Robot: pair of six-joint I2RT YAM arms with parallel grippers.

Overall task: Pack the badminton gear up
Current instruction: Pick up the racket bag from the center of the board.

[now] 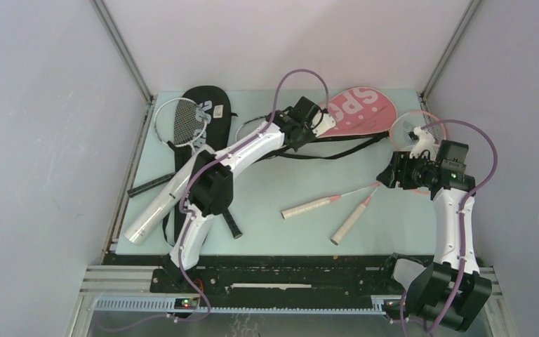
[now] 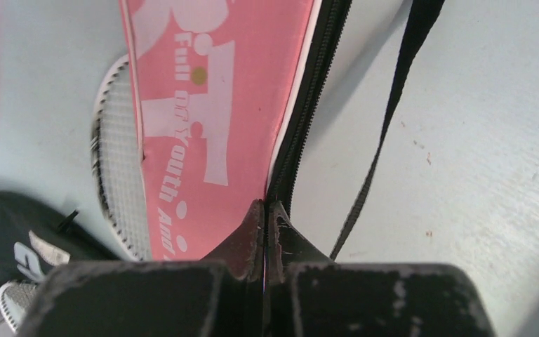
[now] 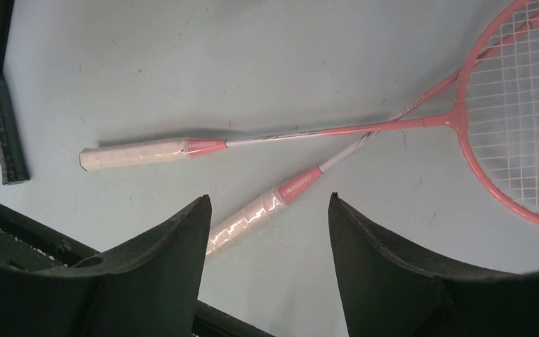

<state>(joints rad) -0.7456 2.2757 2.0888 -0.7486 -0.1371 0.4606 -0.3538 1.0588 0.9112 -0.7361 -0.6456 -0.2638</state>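
One zip edge of the pink SPORT racket cover [image 2: 196,105] is being clamped by the left hand [image 2: 264,210]; gentle lifting is being advised, the right hand [image 3: 268,203] being held apart.

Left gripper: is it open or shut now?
Shut. The left gripper has its fingers pressed together on the zipper edge of the pink racket cover, no gap between them.

The pink racket cover [image 2: 203,105] bears white lettering and black zip edging; pink-framed racket [image 3: 519,105] has white strings, cream grip; table [image 3: 253,63] pale green.
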